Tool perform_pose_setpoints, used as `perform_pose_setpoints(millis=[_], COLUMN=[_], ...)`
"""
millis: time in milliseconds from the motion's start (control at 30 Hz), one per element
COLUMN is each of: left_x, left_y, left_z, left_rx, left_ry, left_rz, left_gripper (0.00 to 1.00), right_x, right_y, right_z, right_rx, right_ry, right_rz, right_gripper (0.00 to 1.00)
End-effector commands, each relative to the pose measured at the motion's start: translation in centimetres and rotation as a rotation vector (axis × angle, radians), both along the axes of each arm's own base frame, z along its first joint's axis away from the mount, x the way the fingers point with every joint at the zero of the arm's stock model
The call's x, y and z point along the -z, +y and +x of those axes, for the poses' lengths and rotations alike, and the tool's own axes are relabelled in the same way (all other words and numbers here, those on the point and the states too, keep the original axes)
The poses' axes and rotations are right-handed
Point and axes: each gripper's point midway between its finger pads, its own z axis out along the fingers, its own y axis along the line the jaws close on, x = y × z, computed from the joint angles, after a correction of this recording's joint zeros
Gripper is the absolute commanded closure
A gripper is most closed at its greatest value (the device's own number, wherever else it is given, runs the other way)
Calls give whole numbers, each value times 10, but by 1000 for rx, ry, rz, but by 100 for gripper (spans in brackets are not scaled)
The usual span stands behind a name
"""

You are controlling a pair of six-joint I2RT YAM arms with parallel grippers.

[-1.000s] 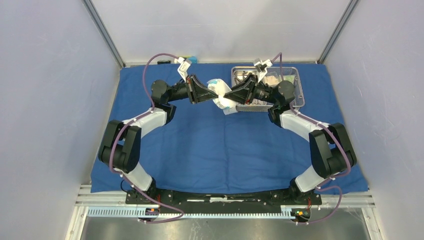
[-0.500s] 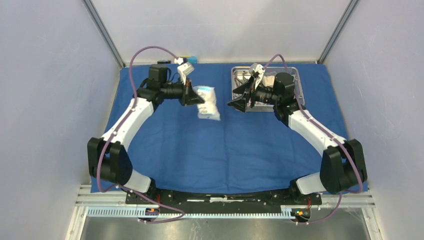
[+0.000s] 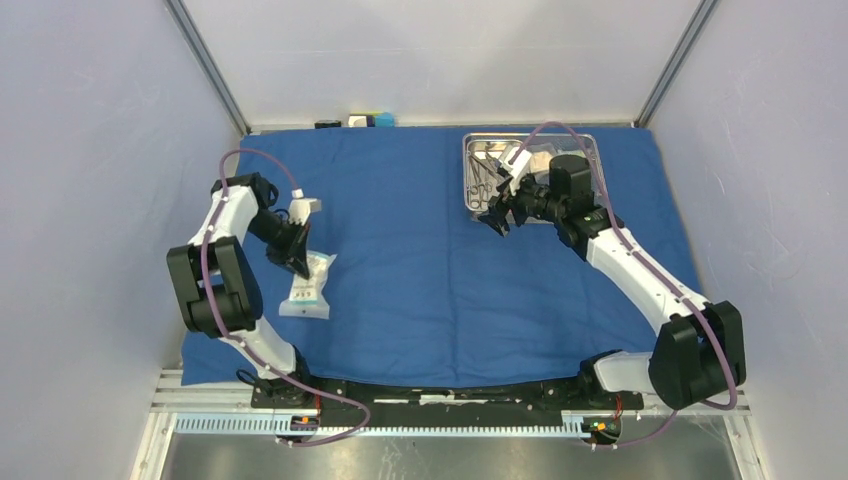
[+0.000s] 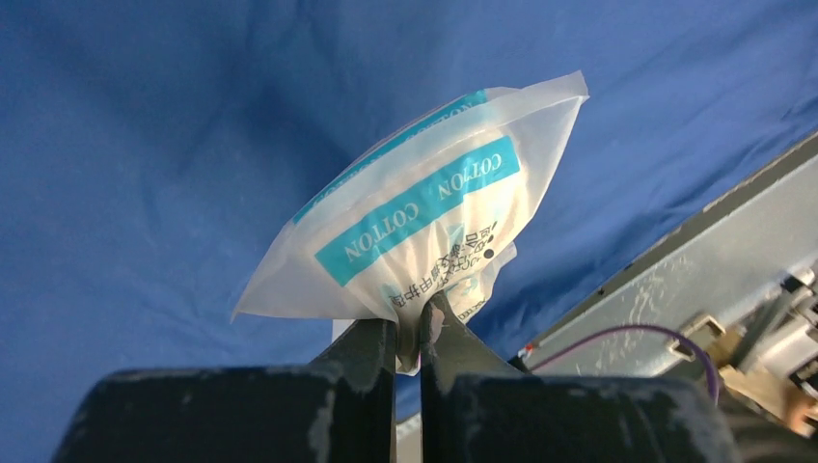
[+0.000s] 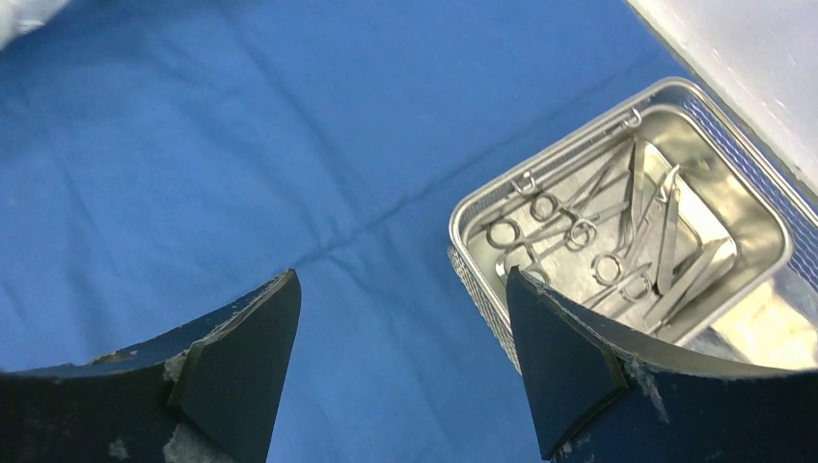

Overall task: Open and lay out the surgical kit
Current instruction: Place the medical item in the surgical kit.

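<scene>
Roughly midway through the job, judging by the layout. Already done: large blue cloth wrap [image 3: 430,290] opened and spread flat over the surface, with the rectangular steel mesh tray [image 3: 480,143] and its inner pan exposed at the far right of it. In hand: one small clear plastic packet [image 3: 306,288], printed COTTON on a teal band, over the left part of the cloth and well apart from the tray. Pinched near its middle in the left gripper [image 3: 298,262], jaws clenched tight on the plastic. Nothing held in the right gripper [image 5: 400,289], jaws spread wide, hovering over bare cloth just beside the tray's near-left corner. Left to do: slim metal scissor-like instruments [image 5: 579,231] heaped loosely in the pan, ring handles mostly toward the tray's left end, none yet laid on the cloth. A pale shape at the tray's other end, possibly another packet, too cut off to tell. As for the held packet: runs near-to-far along its long axis in the top view, tilted slightly, one free end to the far side and the other pointing back toward the arm bases. Cannot tell from either view: free ends resting on the cloth or hanging just above it.
</scene>
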Motion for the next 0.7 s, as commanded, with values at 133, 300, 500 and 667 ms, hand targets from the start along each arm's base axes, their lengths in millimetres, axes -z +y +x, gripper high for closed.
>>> perform_pose_setpoints(millis=[133, 300, 500, 667], left_x=[2, 6, 20, 34], left_y=[33, 45, 54, 57], left_z=[-12, 5, 22, 29], left_rx=[82, 45, 3, -4], left_ry=[134, 139, 174, 202], left_rz=[45, 64, 66, 62], left_gripper=[97, 94, 91, 90], right_x=[4, 11, 19, 20], right_y=[-21, -36, -51, -52], right_z=[-2, 3, 11, 12], right_rx=[57, 129, 196, 198], right_ry=[-47, -49, -20, -12], right_rz=[-91, -145, -194, -192], right_gripper=[15, 14, 14, 14])
